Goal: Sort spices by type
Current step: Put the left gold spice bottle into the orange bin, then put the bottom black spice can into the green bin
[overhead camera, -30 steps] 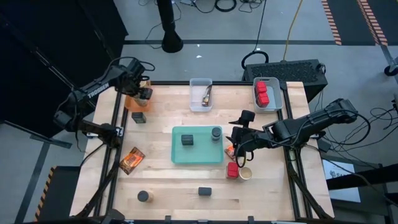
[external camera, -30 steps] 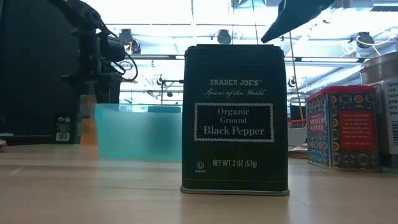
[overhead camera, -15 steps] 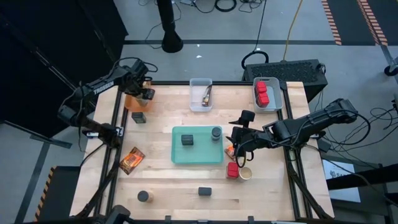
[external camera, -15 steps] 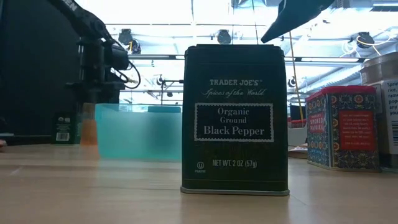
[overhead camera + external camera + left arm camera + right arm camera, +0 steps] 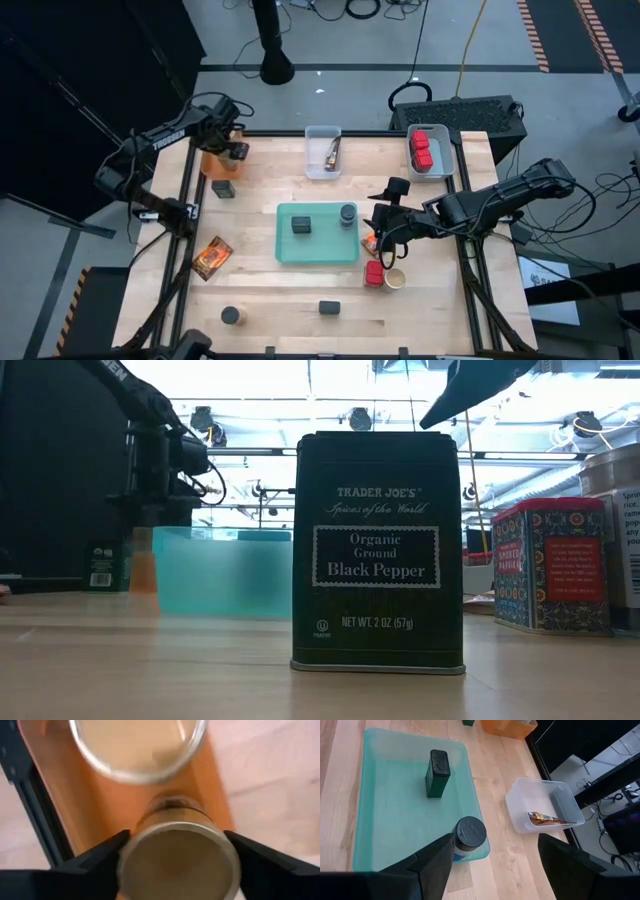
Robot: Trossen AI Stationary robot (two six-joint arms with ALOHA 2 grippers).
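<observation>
My left gripper [image 5: 226, 150] hangs over the orange bin [image 5: 211, 160] at the table's far left and is opening around a tan round jar [image 5: 177, 862]. A second tan jar [image 5: 137, 742] stands in that bin. My right gripper [image 5: 383, 235] is open and empty, hovering just right of the teal tray [image 5: 317, 250]. The tray carries a dark block [image 5: 437, 772] and a dark jar [image 5: 470, 835]. A red cube [image 5: 374, 272], a tan jar [image 5: 395, 278] and an orange-red packet [image 5: 369, 243] lie below the right gripper. My left gripper is opening its two fingers off the tan jar's round wall [image 5: 127, 857], one on each side. The fingers come from above, pointing down. The jar stands upright over the orange bin's floor [image 5: 100, 805]; whether its base touches that floor, I cannot tell.
Clear bin [image 5: 323, 150] holds a packet [image 5: 547, 819]; the far-right bin [image 5: 444, 150] holds red cubes [image 5: 421, 148]. Loose on the table: a dark block [image 5: 224, 187], a packet [image 5: 212, 257], a dark jar [image 5: 231, 316] and a dark block [image 5: 329, 307]. A black pepper tin [image 5: 378, 550] fills the low view.
The left arm's forearm has swung a little toward the table's far edge, while its gripper has stayed over the orange bin with the jar. The right arm has kept still.
</observation>
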